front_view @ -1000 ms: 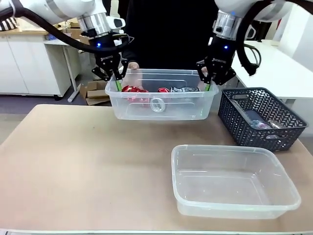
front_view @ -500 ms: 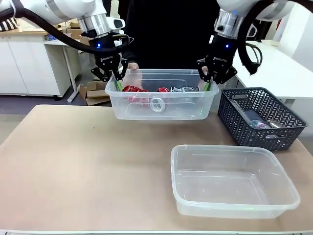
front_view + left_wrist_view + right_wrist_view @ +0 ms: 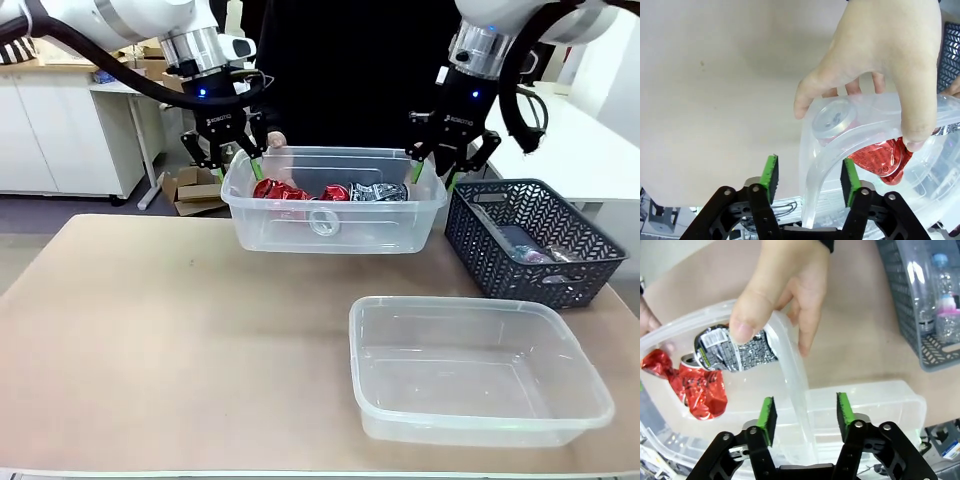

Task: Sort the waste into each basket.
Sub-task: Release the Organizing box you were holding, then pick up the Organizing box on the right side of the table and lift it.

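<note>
handover at the far edge of the counter (image 3: 150, 330): a clear tub (image 3: 385, 228) carrying crushed red cans (image 3: 275, 190) and a black-and-silver can (image 3: 365, 191) appears to be held up off the surface by a person. one hand (image 3: 880, 65) grips the rim at the left pincer's end and a second hand (image 3: 785, 290) grips it at the right pincer's end. we see the left pincer (image 3: 238, 172) with its green pads apart, the curved rim passing between them and lying closer to one pad. the right pincer (image 3: 434, 176) is likewise apart, straddling the rim at the opposite end. nearer the robot an empty tub (image 3: 480, 425) sits on the counter, and beside it a grey basket (image 3: 520, 258) holds clear bottles (image 3: 940, 295). we judge the cans sorted and the bottles yet to move. the chief risk from here is the person's fingers, which lie on the same stretch of rim just beyond the pads and could be nipped if the pads close while the hands are there. the rim is thin and springy, so an off-centre bite may let it slip, and if one end is let go before both pincers have closed, the tub could tip and spill its cans.
</note>
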Robot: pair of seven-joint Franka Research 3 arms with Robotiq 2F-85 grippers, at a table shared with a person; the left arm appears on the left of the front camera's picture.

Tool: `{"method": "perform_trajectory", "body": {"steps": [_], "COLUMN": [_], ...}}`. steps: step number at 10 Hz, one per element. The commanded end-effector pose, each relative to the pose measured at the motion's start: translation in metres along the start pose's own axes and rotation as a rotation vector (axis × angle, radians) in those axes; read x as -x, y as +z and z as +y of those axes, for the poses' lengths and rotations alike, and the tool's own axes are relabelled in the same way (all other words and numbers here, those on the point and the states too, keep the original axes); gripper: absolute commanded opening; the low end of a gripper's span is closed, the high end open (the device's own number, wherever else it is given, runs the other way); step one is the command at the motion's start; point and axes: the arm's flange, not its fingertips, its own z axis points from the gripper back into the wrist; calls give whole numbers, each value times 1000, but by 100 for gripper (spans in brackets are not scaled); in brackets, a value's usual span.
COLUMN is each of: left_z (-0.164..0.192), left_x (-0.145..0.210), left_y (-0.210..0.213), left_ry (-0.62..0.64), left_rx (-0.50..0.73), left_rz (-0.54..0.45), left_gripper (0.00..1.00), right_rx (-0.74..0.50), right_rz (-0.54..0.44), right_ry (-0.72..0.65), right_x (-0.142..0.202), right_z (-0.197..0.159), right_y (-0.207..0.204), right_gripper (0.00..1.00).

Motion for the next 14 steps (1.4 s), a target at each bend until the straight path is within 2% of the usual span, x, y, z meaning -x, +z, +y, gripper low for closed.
{"method": "perform_trajectory", "body": {"steps": [1,5,6,7,14], "left_z": [2,2,0,0,0], "left_x": [4,10,0,0,0], "left_y": [0,1,0,0,0], "left_ry": [26,8,2,2,2], "left_rx": [20,25,2,2,2], "left_rz": [-9,-12,1,1,1], "left_gripper": [100,100,100,100,100], "right_rx": [-44,-57,-67,-11,-11], "right_rz": [-7,-13,-48,-9,-9], "right_ry": [22,19,0,-6,-6], "right_x": [2,3,4,-1,-1], "right_z": [-11,-13,-11,-5,-5], "right_y": [-2,-2,-4,1,1], "right_gripper": [100,100,100,100,100]}}
